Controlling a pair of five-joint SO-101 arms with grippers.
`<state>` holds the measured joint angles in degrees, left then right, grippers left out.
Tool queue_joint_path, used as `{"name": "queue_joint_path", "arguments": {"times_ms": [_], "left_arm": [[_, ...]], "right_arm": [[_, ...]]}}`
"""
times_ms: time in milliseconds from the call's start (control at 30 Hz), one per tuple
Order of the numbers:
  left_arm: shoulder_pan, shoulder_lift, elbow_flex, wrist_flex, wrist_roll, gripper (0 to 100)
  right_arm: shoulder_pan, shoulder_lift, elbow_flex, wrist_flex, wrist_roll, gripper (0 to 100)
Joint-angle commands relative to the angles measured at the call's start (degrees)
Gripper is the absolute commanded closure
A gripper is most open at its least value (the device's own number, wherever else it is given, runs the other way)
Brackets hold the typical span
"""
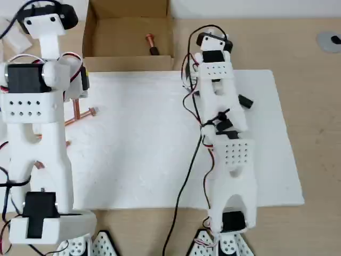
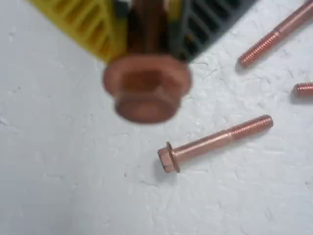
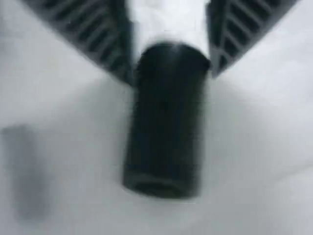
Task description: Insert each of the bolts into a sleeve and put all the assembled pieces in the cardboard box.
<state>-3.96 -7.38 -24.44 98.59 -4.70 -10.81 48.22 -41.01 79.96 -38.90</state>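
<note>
The left gripper [image 2: 149, 29] is clamped on a copper bolt [image 2: 146, 90]. The shaft sits between the yellow and black jaws and the head sticks out past their tips, over the white mat [image 2: 58, 161], where a loose bolt [image 2: 215, 142] lies near other bolts [image 2: 276, 34]. The right gripper [image 3: 168, 34] pinches a black sleeve [image 3: 164, 122] by one end, the rest jutting out beyond the jaws, and one assembled piece [image 1: 151, 44] lies in the cardboard box [image 1: 90, 32].

The worktop [image 1: 314, 133] is light brown wood. A big white mat [image 1: 138, 160] lies flat on it. A small grey round thing [image 1: 328, 41] sits on the wood.
</note>
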Motion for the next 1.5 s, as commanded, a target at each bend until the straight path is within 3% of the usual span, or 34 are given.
{"name": "queue_joint_path", "arguments": {"times_ms": [0,267,500,667,1167,1467], "left_arm": [[0.7,-2.7,-0.4,0.1,0.0,99],[0.7,-2.7,-0.7,0.1,0.0,99],[0.8,-2.7,-0.9,0.1,0.0,99],[0.9,-2.8,-0.9,0.0,0.0,99],[1.0,-4.3,-0.8,-0.3,-0.1,99],[9.6,-11.9,-0.9,-0.4,-3.3,99]], "right_arm": [[-1.7,-0.5,-2.9,0.3,-0.3,98.8],[-1.7,-0.7,-8.6,4.8,0.1,98.8],[-1.7,-2.2,-38.5,21.5,1.7,98.9],[-1.5,-4.4,-54.8,22.5,7.4,98.9],[-3.2,-29.5,-53.9,22.5,32.0,98.9],[-10.4,-45.4,-53.4,22.5,38.5,98.9]]}}
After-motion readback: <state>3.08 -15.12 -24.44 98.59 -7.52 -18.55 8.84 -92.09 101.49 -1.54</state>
